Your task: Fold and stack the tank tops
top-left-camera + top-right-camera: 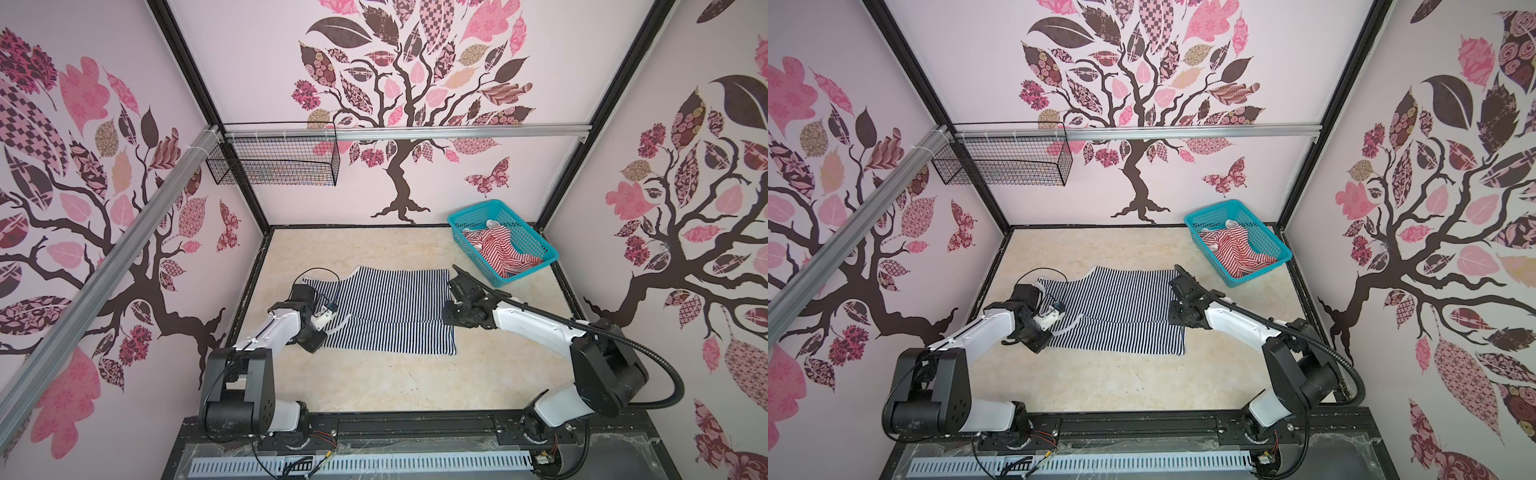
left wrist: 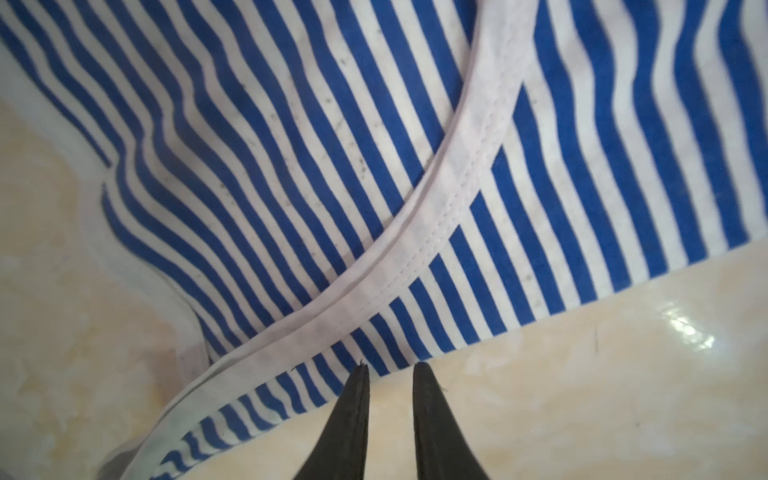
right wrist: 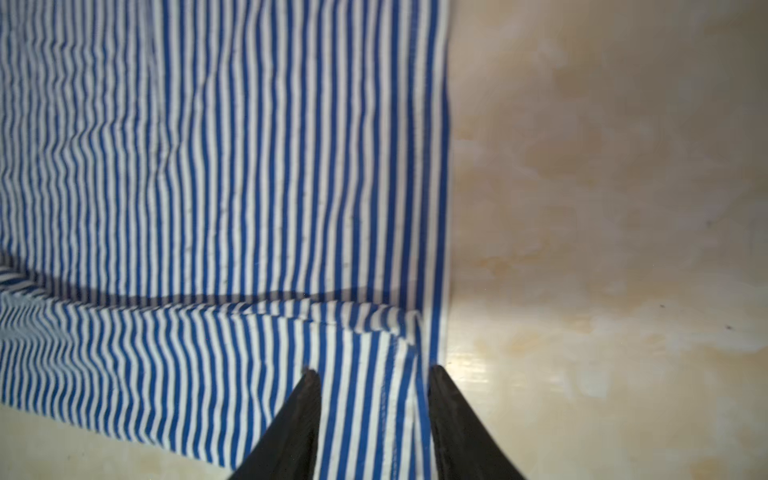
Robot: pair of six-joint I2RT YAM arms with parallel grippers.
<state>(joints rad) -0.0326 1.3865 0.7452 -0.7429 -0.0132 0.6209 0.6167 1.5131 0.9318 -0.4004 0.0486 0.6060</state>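
Noted left gripper (image 2: 390,368) slightly parted at navy-and-white tank top (image 2: 291,166) edge, empty; right gripper (image 3: 374,372) wider, straddling folded corner.

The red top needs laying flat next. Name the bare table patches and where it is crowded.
Widest bare table: the near strip between the navy-and-white top and the arm bases. A second patch lies between that top and the back wall, left of the teal basket. Crowded: the top's two ends, where both arms reach, and the basket corner.
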